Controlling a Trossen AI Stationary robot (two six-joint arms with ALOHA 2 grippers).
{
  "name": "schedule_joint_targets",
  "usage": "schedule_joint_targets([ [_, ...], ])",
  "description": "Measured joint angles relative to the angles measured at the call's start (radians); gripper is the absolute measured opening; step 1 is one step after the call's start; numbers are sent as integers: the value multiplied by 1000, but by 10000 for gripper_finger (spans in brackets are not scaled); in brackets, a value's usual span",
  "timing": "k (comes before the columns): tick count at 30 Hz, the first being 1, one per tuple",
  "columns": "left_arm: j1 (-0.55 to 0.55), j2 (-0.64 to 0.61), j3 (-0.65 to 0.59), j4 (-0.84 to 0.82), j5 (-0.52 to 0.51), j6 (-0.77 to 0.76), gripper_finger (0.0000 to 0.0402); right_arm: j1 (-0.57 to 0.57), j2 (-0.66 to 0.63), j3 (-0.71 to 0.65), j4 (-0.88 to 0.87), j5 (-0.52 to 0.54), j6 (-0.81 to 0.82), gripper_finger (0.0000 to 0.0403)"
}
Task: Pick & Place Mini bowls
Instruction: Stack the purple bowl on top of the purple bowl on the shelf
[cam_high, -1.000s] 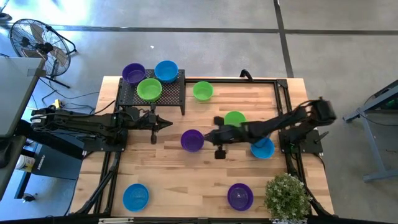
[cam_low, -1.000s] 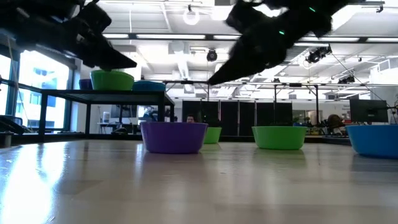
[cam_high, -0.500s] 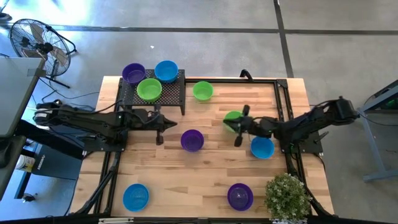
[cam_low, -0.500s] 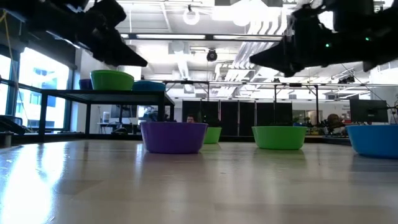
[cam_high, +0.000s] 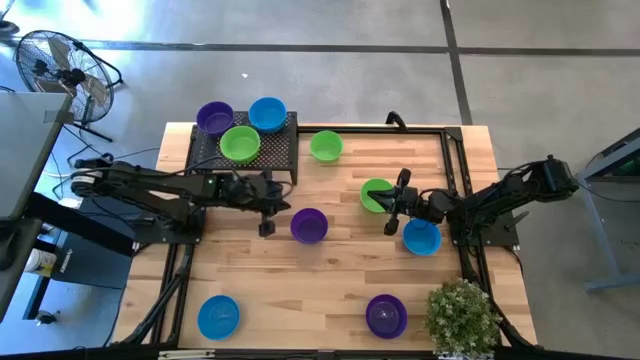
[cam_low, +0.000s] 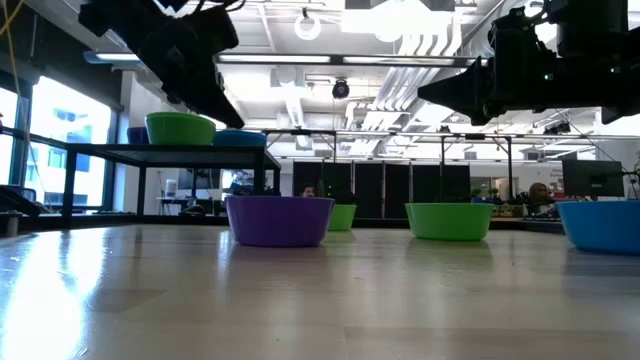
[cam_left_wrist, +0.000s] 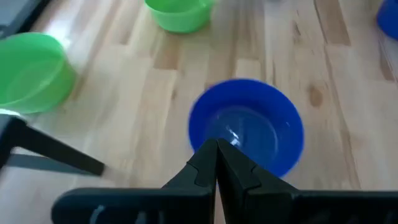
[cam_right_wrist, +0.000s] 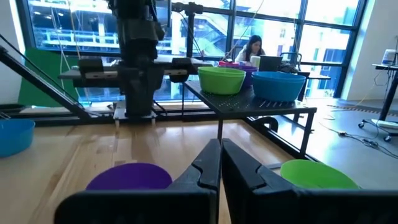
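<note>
Mini bowls lie spread over the wooden table (cam_high: 330, 280). A purple bowl (cam_high: 309, 225) stands mid-table, a green one (cam_high: 377, 193) and a blue one (cam_high: 421, 237) to its right. My left gripper (cam_high: 286, 206) hangs shut, slanting down, just left of the purple bowl (cam_left_wrist: 245, 130) and touches nothing. My right gripper (cam_high: 378, 201) is shut and level above the green bowl's near part, pointing toward the table's left (cam_right_wrist: 221, 144). A purple (cam_high: 214, 118), a green (cam_high: 240, 143) and a blue bowl (cam_high: 267, 113) stand on the black mesh rack (cam_high: 270, 152).
Another green bowl (cam_high: 326, 146) stands right of the rack. A blue bowl (cam_high: 218, 316) and a purple one (cam_high: 386, 316) sit near the front edge. A potted plant (cam_high: 462, 315) fills the near right corner. A fan (cam_high: 55, 65) stands on the floor beyond the table.
My right gripper has drawn back from beside the purple bowl toward the table's right edge and turned level, ending above the green bowl. My left gripper has gone toward the right, nearer the purple bowl, and tipped its fingers downward. No bowl has moved.
</note>
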Motion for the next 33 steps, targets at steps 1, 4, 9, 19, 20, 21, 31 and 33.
schedule_joint_targets([
  [1, -8, 16, 15, -13, 0, 3, 1, 0, 0, 0, -1, -1, -2, 1],
  [4, -46, 70, 60, -37, -11, 10, 4, 0, 0, 0, -7, -1, -4, 2],
  [9, -109, 161, 130, -79, -28, 10, 44, 0, 0, 0, -21, -2, -12, 3],
  [19, -197, 337, 189, -115, -23, 17, 142, 0, 1, 0, -22, -2, -12, 2],
  [20, -205, 355, 196, -113, -23, 24, 147, 0, 1, 0, -23, -2, -12, 1],
  [21, -212, 367, 201, -114, -23, 36, 150, 0, 1, 0, -23, -2, -12, 1],
  [31, -234, 430, 260, -140, -50, 42, 184, 0, 2, 0, -25, 0, -12, 1],
  [33, -234, 432, 262, -143, -49, 39, 195, 0, 2, 0, -28, 0, -12, 2],
])
